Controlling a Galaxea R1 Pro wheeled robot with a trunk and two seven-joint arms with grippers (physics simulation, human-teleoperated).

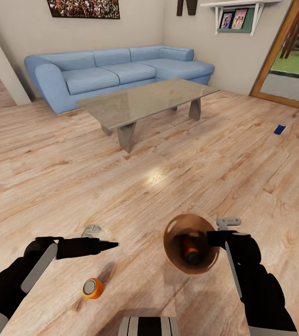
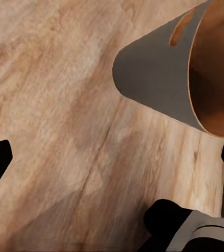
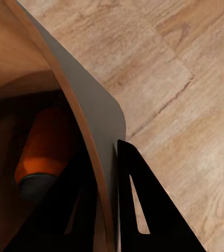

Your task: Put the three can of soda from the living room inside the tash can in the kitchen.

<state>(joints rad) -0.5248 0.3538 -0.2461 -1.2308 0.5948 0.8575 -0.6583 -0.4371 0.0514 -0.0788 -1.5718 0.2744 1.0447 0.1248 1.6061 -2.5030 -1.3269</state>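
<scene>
Trash can (image 1: pixel 175 254) holds one orange can (image 1: pixel 191 251).

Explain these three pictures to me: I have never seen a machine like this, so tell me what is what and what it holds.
This is a simulated robot with two black arms. The large picture looks down from its head; the other two come from cameras near each gripper.

The right gripper is clamped on the rim of a brown bin, one finger inside the wall and one outside, as the right wrist view shows. One orange can already lies inside the bin.

The left gripper holds nothing. A second orange can sits on the wood floor near it, and a blue can lies farther off by the glass door. Behind stand a coffee table and a blue sofa.
</scene>
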